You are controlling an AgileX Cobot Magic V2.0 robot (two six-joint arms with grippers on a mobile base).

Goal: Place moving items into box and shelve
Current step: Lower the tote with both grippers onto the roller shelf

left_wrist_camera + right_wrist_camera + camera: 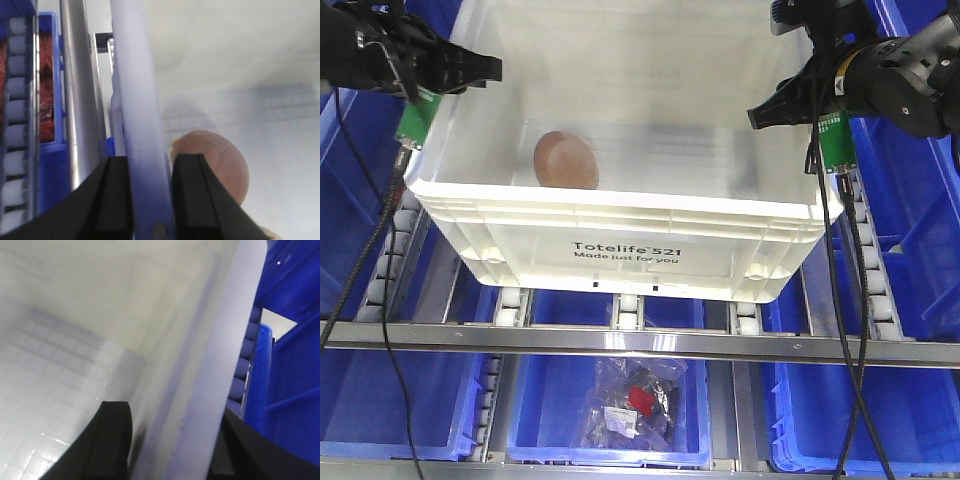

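We see both pincers clamped on the white crate (620, 215): left pincer (150, 200) at its 9 o'clock rim, right pincer (170, 445) at 3 o'clock. The reddish-pink ball (565, 160) lies inside at 7 o'clock, with what may be the pale yellow object (175, 145) beside it.

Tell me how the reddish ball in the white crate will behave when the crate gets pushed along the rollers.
The ball is rounded and sits loose on the crate's smooth floor, so it will probably roll. The high walls should keep it inside. It lies toward the left wall, so it may bump there first.

box (620, 225): you see smooth white plastic, slightly glossy
ball (565, 159): matt reddish-pink
bins (880, 420): glossy blue plastic
rail (640, 343): brushed metal
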